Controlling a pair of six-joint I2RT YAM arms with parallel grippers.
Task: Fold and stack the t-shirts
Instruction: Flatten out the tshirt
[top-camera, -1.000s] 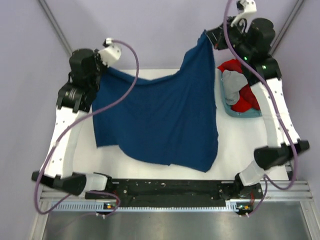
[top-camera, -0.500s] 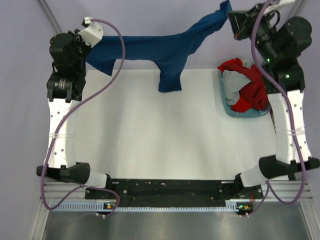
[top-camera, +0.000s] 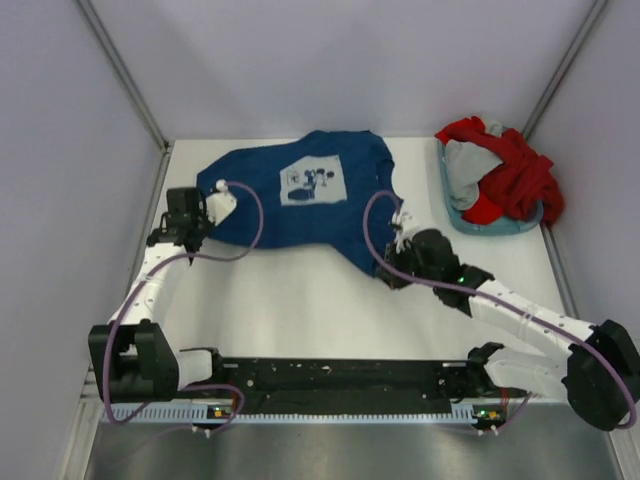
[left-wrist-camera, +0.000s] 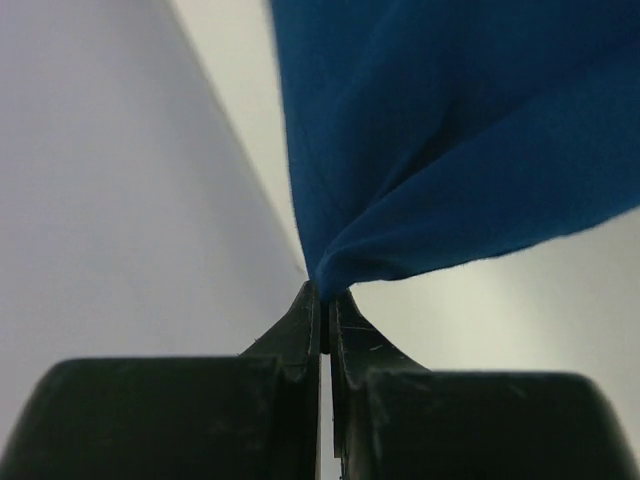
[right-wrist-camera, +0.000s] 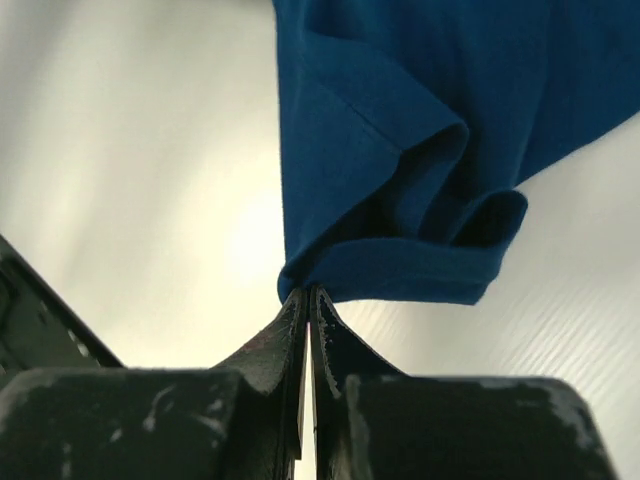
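Now my left jaws and right jaws stay clenched on the navy t-shirt (top-camera: 300, 225), at its left edge and lower-right corner. Earlier it hung stretched across the frame's top; it is being laid print-up on the counter (top-camera: 300, 310), upper centre.

Navy t-shirt (top-camera: 300, 205) is being laid down flat, pale mouse print facing up; my left gripper (left-wrist-camera: 325, 300) pinches its left edge, my right gripper (right-wrist-camera: 305, 295) its near-right edge; red t-shirt (top-camera: 515, 175) and grey t-shirt (top-camera: 465, 165) lie crumpled together, far right.
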